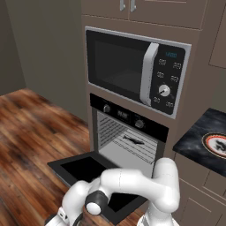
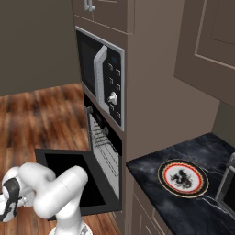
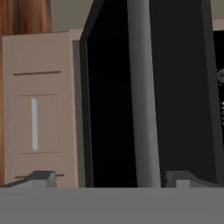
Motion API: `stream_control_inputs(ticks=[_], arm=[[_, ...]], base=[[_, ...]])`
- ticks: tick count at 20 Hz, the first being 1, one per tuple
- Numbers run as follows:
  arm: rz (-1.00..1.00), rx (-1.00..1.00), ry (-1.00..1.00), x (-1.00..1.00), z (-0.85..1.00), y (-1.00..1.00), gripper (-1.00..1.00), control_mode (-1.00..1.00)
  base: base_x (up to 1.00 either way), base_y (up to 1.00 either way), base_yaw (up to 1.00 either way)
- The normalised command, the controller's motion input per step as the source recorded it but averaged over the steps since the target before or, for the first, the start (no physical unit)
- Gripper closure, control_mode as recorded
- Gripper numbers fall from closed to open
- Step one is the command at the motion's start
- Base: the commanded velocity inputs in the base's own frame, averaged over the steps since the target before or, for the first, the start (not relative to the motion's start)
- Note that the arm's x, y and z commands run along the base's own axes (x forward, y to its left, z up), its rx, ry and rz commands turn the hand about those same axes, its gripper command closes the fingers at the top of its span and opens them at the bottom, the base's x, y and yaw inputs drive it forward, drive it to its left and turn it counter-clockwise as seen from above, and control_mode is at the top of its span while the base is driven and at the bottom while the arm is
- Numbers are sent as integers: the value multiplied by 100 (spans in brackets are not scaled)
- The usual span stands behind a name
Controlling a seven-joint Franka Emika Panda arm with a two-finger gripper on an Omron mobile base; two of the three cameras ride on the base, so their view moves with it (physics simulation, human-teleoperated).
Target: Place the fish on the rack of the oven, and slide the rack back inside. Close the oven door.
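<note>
The oven (image 1: 128,115) stands open, its black door (image 1: 84,170) (image 2: 69,179) dropped flat. Inside the ribbed cavity the wire rack (image 1: 142,149) (image 2: 106,153) sits pushed in, and the slim dark fish (image 1: 133,140) lies on it. My arm reaches low, beneath the door's front edge. In the hand view my gripper (image 3: 111,179) is open and faces the door's dark outer face (image 3: 183,87). The door's silver bar handle (image 3: 142,96) runs ahead of the gap between the fingertips (image 3: 41,177), nearer the right one. Nothing is held.
A silver-and-black microwave (image 1: 132,66) (image 2: 103,75) hangs above the oven. A black marble counter (image 2: 183,206) to the right carries a patterned plate (image 2: 182,178) (image 1: 216,143). A beige cabinet door (image 3: 35,127) shows beside the oven door. Wooden floor (image 1: 31,132) spreads to the left.
</note>
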Motion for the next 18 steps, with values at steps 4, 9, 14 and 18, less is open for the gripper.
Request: stream_control_inputs(ticks=[4,9,14,18], arm=[[-5,-16,-4,14,-38,3,-100,-100],[-11,-18,-11,0,-30,0,-100,-100],[-16,-21,-9,0,-26,3,-100,-100],[-22,-24,-10,0,-26,0,-100,-100]], base=[[0,0,0],[0,0,0],[0,0,0],[0,0,0]])
